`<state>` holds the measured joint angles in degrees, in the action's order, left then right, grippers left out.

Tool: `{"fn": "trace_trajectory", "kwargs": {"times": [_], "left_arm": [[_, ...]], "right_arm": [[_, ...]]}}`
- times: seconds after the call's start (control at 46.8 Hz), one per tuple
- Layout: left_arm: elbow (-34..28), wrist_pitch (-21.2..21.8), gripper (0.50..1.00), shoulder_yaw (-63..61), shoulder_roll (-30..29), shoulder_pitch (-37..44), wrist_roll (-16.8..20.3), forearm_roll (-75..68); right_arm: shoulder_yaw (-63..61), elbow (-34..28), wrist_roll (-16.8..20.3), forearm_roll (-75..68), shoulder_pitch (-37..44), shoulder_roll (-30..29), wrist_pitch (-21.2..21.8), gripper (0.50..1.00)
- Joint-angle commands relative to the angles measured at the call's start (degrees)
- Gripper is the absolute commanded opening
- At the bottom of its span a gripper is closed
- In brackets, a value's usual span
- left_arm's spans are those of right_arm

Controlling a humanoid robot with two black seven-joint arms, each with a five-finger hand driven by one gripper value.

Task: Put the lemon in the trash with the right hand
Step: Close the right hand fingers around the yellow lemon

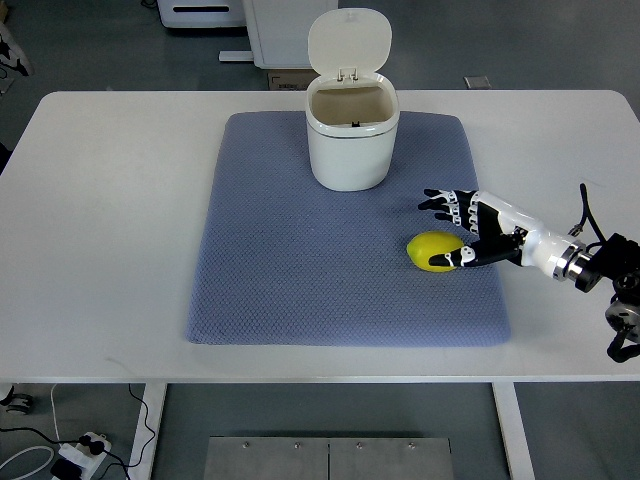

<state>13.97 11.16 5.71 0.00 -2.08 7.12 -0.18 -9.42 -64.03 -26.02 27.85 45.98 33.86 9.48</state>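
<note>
Lemon sits on the mat, near its right edge, not yet lifted. We have our right hand against its right side, the thumb touching it low, the fingers spread apart above it, nothing clamped. Further back stands the bin, lid up, nothing visible inside. We judge that grasp, carry and drop are all left.
</note>
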Motion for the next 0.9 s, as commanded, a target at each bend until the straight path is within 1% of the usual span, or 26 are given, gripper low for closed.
{"fn": "trace_trajectory", "kwargs": {"times": [0.0, 0.278, 0.534, 0.641, 0.876], "left_arm": [[0.0, 0.0, 1.0, 0.0, 0.0, 0.0, 0.0, 0.0], [0.0, 0.0, 1.0, 0.0, 0.0, 0.1, 0.0, 0.0], [0.0, 0.0, 1.0, 0.0, 0.0, 0.0, 0.0, 0.0], [0.0, 0.0, 1.0, 0.0, 0.0, 0.1, 0.0, 0.0], [0.0, 0.0, 1.0, 0.0, 0.0, 0.1, 0.0, 0.0]], "right_arm": [[-0.2, 0.8, 0.0, 0.0, -0.1, -0.5, -0.1, 0.985], [-0.9, 2.0, 0.1, 0.0, -1.5, -0.8, -0.1, 0.985], [-3.3, 2.1, 0.1, 0.1, -4.9, -1.2, -0.1, 0.985], [-3.6, 2.1, 0.1, 0.1, -5.0, -1.3, -0.1, 0.979], [-4.4, 3.7, 0.2, 0.1, -5.1, -3.1, -0.1, 0.945]]}}
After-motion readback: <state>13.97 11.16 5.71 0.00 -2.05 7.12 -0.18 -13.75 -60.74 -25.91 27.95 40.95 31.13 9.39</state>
